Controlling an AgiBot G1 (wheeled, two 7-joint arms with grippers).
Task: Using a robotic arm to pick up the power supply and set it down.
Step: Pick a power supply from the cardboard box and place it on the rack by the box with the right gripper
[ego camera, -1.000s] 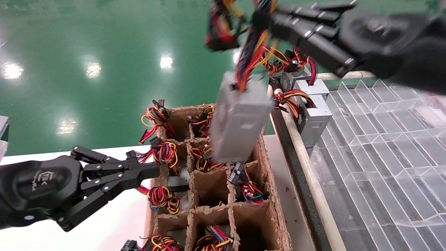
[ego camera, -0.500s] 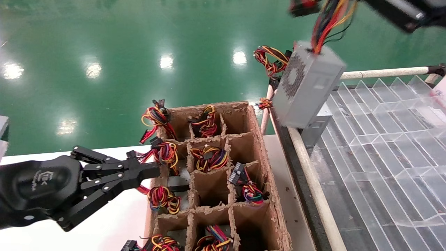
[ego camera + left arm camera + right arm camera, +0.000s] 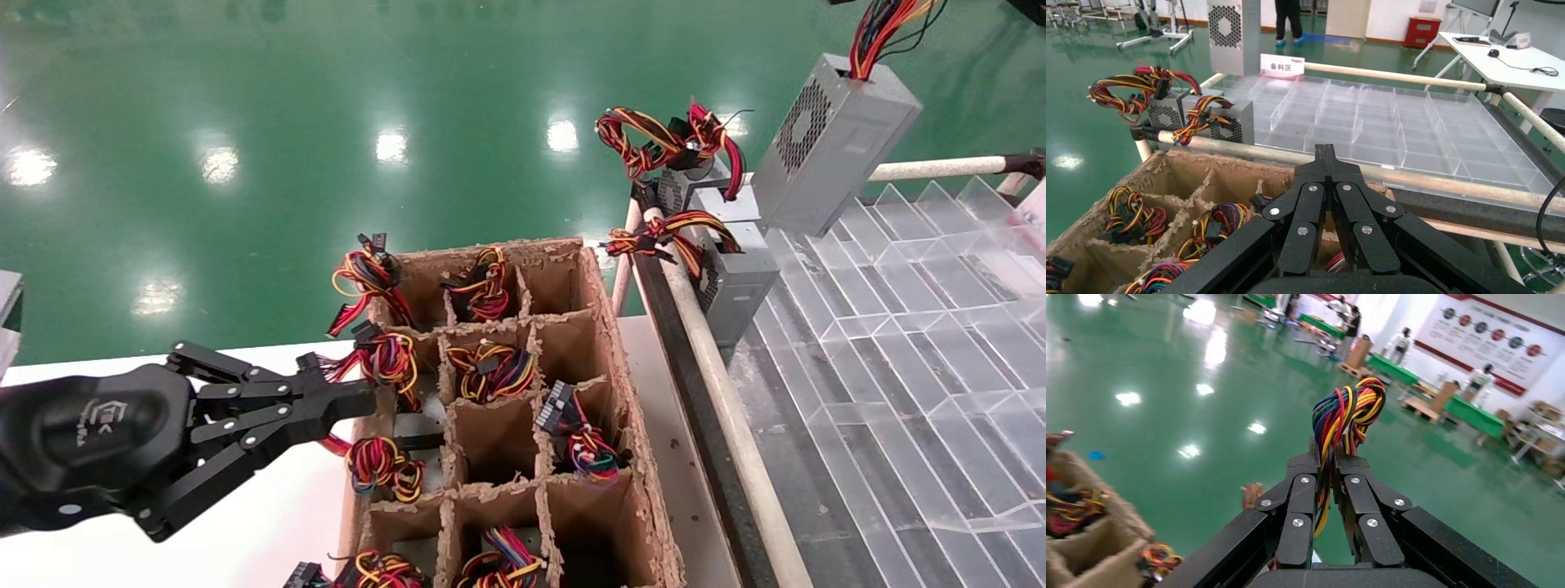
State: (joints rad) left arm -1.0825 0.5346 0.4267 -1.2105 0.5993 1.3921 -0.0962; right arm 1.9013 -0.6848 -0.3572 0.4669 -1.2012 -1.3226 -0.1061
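Note:
The power supply (image 3: 833,143), a grey metal box with a perforated vent, hangs tilted in the air over the far edge of the clear tray (image 3: 899,327), at the head view's top right. It dangles from its red, yellow and black wires (image 3: 878,28). My right gripper (image 3: 1327,450) is shut on that wire bundle (image 3: 1346,413); it is out of the head view, as is the robotic arm behind it. My left gripper (image 3: 364,398) is shut and empty. It hovers above the left edge of the cardboard crate (image 3: 609,343), with its tip (image 3: 1325,153) over the crate.
The crate's cells hold several wire bundles (image 3: 490,367). Two other grey supplies (image 3: 731,273) with wire loops stand at the tray's far left corner. A padded rail (image 3: 719,384) runs between crate and tray. Green floor lies beyond.
The power supply has swung from above the crate to the right and farther back, over the tray's far edge. The right gripper has left the head view. The left arm is still.

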